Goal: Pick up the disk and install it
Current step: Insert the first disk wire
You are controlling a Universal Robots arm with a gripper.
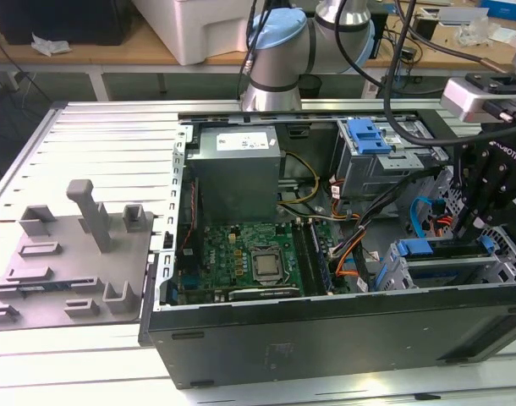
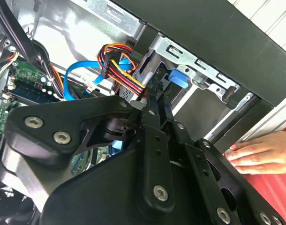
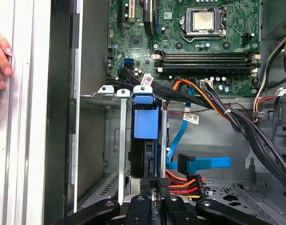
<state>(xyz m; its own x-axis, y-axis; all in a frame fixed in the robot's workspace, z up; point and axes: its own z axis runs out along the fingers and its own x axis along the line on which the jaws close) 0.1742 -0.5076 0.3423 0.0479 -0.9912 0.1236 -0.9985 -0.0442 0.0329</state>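
1. Inside the drive cage (image 3: pixel 112 96), the disk (image 3: pixel 145 123) is being held edge-on by the closed pincer (image 3: pixel 154 185).
2. Jamming is being risked by any tilt; nearby power cables (image 3: pixel 183 183) are being crowded and may snag.

slotted edge-on into a metal drive cage (image 3: pixel 116 96) beside the case wall: disk (image 3: pixel 146 140), thin and upright between the cage rails. capped at the end nearest the motherboard by its blue bracket (image 3: pixel 146 123). seen at the exterior view's right as a dark bar with blue ends (image 1: pixel 427 249) across the cage.
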